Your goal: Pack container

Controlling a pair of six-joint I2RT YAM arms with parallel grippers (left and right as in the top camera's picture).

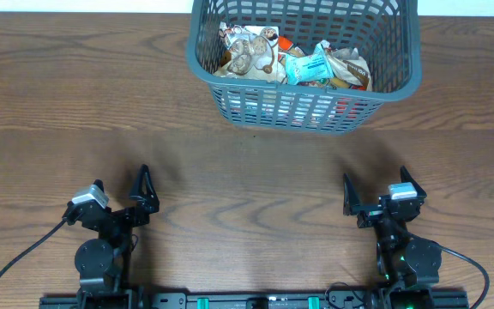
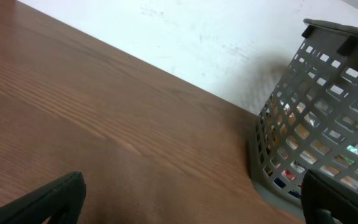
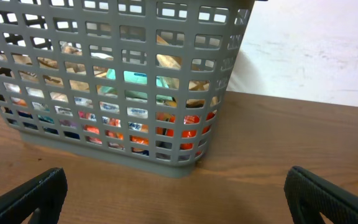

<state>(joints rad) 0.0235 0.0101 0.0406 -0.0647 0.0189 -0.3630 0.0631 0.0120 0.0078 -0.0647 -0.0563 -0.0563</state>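
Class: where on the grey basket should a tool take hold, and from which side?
Probably the thick near rim of the basket, approached from above, straddling the wall. The basket looks too wide to span, and the snack packets sit below the rim.

The overhead view looks straight down on the desk (image 1: 75,94), with the container (image 1: 290,110) at its far edge. Both wrist views sit low over the near edge and face the far edge. The left catches the container's left corner, the right its near wall, fairly close.
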